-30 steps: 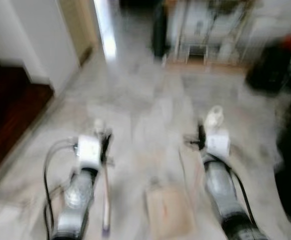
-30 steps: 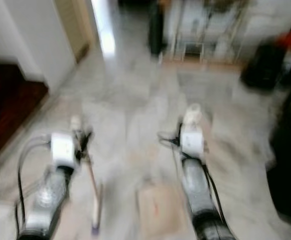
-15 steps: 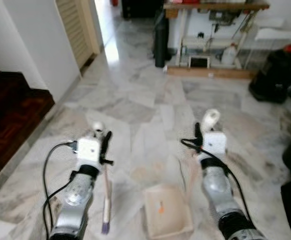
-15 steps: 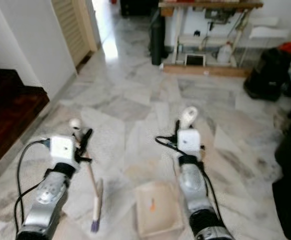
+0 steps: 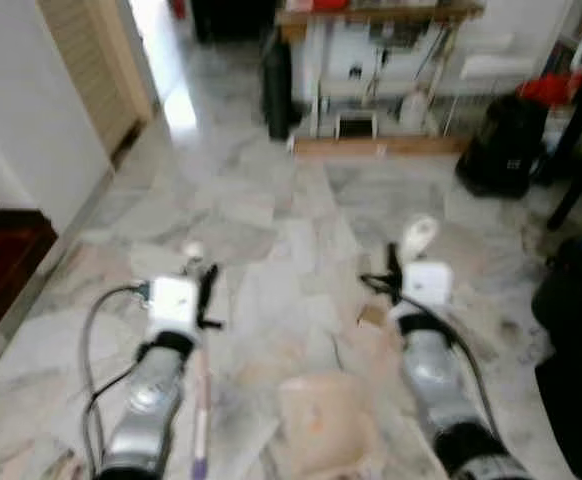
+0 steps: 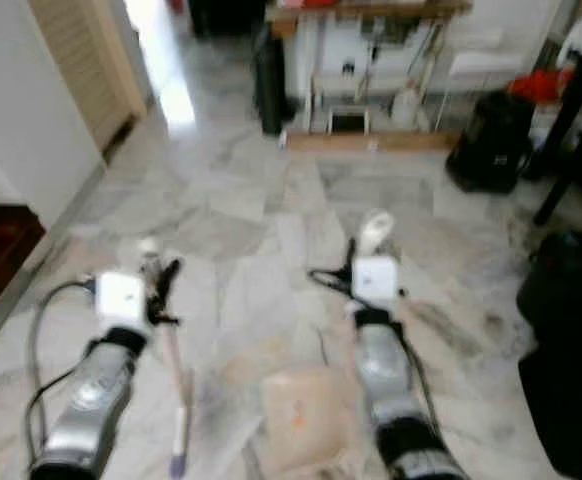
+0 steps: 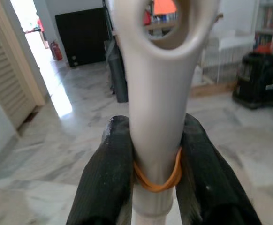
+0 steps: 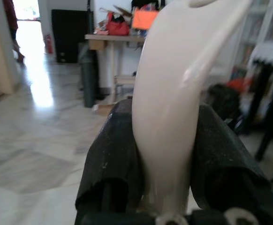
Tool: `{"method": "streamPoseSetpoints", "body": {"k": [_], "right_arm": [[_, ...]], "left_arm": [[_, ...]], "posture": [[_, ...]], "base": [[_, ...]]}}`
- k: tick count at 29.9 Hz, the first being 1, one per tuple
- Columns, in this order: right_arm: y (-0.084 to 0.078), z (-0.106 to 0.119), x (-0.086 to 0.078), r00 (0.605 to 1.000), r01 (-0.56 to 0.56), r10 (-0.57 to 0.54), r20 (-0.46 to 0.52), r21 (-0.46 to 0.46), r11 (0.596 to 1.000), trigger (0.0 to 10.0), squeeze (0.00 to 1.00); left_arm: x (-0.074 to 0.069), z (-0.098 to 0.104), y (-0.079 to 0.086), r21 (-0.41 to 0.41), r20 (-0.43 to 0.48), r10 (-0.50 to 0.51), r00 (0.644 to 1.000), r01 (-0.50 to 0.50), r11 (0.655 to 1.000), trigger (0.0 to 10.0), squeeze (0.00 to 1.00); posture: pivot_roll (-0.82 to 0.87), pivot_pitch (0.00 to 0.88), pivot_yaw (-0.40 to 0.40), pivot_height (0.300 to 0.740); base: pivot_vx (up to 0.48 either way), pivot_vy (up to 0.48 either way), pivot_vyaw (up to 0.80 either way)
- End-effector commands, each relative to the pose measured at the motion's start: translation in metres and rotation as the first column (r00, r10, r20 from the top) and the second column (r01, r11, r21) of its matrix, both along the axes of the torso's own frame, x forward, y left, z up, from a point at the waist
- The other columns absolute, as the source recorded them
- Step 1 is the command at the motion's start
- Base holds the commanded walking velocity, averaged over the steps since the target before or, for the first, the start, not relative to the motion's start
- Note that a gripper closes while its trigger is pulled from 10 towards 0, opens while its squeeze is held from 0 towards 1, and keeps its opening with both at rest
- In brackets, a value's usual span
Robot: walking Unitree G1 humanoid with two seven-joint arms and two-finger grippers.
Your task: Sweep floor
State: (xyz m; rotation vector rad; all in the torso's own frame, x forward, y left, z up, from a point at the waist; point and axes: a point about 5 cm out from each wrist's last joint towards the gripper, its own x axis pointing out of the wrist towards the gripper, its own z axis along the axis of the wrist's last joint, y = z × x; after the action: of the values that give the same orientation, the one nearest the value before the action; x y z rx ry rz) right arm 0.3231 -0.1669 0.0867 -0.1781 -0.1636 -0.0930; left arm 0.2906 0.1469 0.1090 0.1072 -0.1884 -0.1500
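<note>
No words, numbers or signs can be read here. The head views are blurry, and the things on the far table and floor are too small and fuzzy to read.

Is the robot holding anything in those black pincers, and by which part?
Yes. The left pincer grips the cream broom handle near its looped top end; the right pincer grips the upright cream handle of the beige dustpan.
</note>
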Motion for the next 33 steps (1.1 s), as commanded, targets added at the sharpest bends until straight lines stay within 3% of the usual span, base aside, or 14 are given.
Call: {"method": "streamPoseSetpoints", "body": {"k": [1,33], "right_arm": [[0.0170,0.0151,0.0066,0.997,-0.048,0.047,0.066,0.012,0.999,10.0,0.00],[0.0196,0.0152,0.0070,0.996,-0.053,0.052,0.069,0.019,0.998,10.0,0.00]], "left_arm": [[0.0015,0.0085,0.0097,0.005,0.040,0.025,0.999,-0.025,1.000,10.0,0.00],[0.0015,0.0088,0.0108,0.009,0.040,0.026,0.999,-0.026,1.000,10.0,0.00]], "posture": [[0.10,0.021,0.024,0.740],[0.10,0.027,0.027,0.740]], "base": [[0.375,0.000,0.00],[0.362,0.000,-0.07]]}}
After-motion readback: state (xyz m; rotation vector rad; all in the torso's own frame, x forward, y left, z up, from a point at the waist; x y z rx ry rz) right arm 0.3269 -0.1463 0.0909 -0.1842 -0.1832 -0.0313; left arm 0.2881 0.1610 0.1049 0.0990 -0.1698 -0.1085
